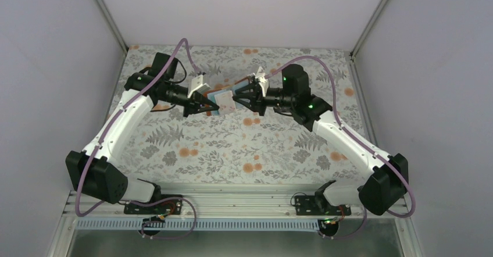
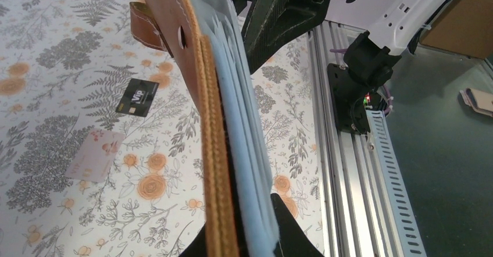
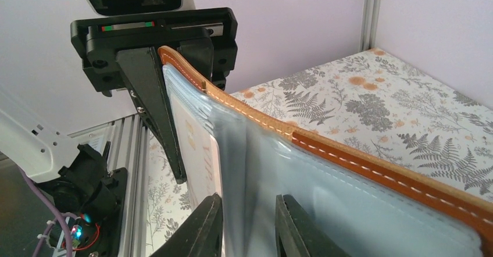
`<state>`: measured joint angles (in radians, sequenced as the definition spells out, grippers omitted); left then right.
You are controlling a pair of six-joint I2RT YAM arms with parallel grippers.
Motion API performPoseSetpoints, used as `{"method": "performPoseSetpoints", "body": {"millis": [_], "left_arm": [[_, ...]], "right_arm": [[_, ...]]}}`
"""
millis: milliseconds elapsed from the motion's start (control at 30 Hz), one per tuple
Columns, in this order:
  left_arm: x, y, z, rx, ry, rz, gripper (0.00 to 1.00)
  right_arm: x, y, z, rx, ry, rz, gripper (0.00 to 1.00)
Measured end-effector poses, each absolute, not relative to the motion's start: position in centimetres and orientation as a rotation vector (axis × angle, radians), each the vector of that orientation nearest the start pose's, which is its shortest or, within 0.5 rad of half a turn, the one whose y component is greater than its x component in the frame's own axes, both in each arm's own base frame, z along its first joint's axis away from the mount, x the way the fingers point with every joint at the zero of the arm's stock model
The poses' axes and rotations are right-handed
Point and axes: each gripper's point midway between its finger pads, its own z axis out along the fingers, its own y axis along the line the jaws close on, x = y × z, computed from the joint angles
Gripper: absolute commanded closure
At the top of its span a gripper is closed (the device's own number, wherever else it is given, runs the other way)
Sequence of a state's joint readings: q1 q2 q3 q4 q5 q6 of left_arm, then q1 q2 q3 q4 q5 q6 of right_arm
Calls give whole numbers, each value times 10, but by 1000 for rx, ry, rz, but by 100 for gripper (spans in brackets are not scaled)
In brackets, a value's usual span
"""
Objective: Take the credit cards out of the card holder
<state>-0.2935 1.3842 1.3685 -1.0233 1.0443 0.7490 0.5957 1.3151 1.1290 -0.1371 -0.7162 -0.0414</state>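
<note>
Left end effector clenches the card holder aloft, mid-frame, its long edge running straight toward the right end effector, whose fingers straddle its pale inner layer; whether they pinch, cannot tell.

- card holder: rust-brown leather, blue-grey pockets, spread open, held off the table (pale card showing in one pocket)
- pink card, black card: flat on table, apart
</note>
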Motion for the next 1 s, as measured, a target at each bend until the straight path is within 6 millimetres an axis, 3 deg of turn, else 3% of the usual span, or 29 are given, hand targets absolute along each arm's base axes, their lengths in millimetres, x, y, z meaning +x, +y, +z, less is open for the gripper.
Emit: {"method": "performPoseSetpoints", "body": {"millis": [400, 600, 733, 1000], "left_arm": [[245, -224, 288, 1380, 1747, -1070, 98], [244, -223, 284, 1384, 1759, -1069, 98], [245, -222, 283, 1386, 1760, -1061, 97], [240, -225, 289, 1393, 1727, -1083, 83]], "right_arm": [[268, 328, 312, -1068, 1631, 1054, 77], [257, 337, 306, -1122, 1618, 1102, 94], [253, 338, 307, -1146, 1600, 1116, 96], [244, 332, 314, -1167, 1574, 1098, 96]]}}
